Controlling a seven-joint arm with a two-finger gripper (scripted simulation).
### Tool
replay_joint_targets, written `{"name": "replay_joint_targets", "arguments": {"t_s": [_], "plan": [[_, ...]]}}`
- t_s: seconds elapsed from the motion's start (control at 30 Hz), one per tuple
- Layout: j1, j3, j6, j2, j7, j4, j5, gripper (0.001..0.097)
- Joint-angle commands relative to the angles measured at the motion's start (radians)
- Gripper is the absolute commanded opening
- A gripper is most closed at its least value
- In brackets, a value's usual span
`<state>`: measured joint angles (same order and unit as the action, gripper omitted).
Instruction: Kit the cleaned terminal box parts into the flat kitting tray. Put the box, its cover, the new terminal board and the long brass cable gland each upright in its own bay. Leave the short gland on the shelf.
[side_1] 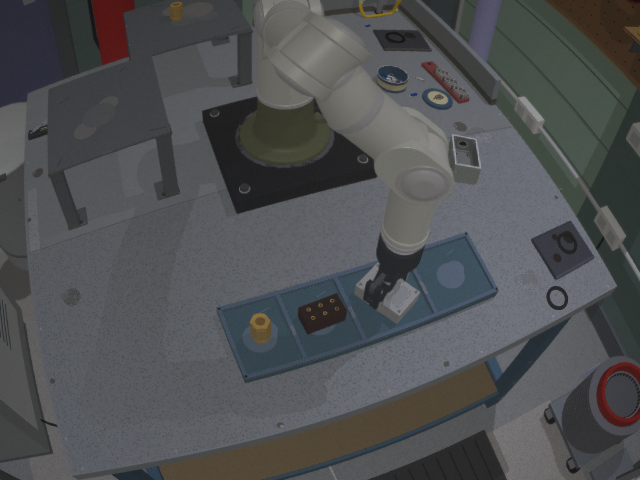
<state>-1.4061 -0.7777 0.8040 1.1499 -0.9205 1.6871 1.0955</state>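
The white cover (389, 298) lies in the third bay of the blue kitting tray (356, 306), under my gripper (379, 292). The dark terminal board (321, 312) sits in the second bay. The long brass gland (260, 327) stands upright in the leftmost bay. The rightmost bay holds nothing. The grey terminal box (466, 158) stands on the table behind my arm, apart from the tray. The short brass gland (176, 10) stands on the far shelf. My gripper is closed on the cover and still holds it.
Two grey shelves (111, 119) stand at the left and rear of the table. The arm's black base plate (287, 155) lies between them and the tray. Small dishes (392, 78), a red strip (445, 81) and dark plates (562, 249) sit on the right side.
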Motion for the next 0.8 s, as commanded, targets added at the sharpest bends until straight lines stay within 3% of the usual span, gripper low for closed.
{"name": "replay_joint_targets", "arguments": {"t_s": [0.0, 0.1, 0.47, 0.77], "plan": [[0.0, -0.001, 0.0, -0.001, 0.0, 0.0, 0.0, 0.0802], [0.0, -0.001, 0.0, -0.001, 0.0, 0.0, 0.0, 0.085], [0.001, -0.002, 0.002, -0.003, -0.002, 0.0, -0.002, 0.085], [0.014, -0.033, 0.043, -0.051, -0.041, -0.004, -0.057, 0.085]]}}
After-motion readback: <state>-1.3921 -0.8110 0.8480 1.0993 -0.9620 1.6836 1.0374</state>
